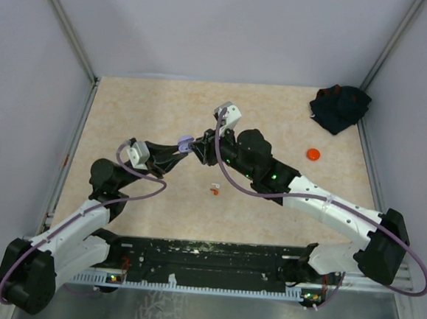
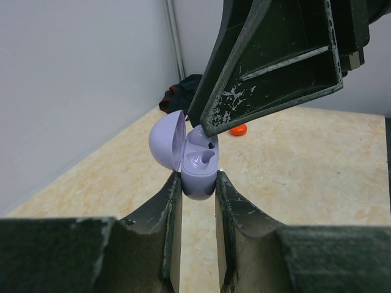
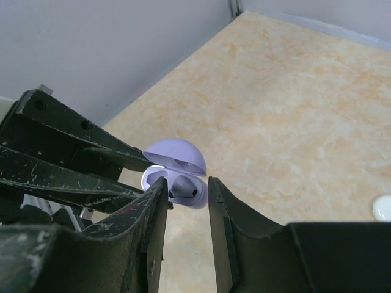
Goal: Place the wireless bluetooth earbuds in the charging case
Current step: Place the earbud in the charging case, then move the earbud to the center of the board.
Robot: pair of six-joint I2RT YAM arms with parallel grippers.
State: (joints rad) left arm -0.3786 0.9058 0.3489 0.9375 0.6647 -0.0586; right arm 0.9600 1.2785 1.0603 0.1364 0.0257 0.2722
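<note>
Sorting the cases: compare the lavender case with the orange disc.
The lavender case is clamped in the left gripper, off the table; the orange disc lies loose on the table. The lavender case has its lid swung open; the orange disc looks closed. Both are small and rounded.
</note>
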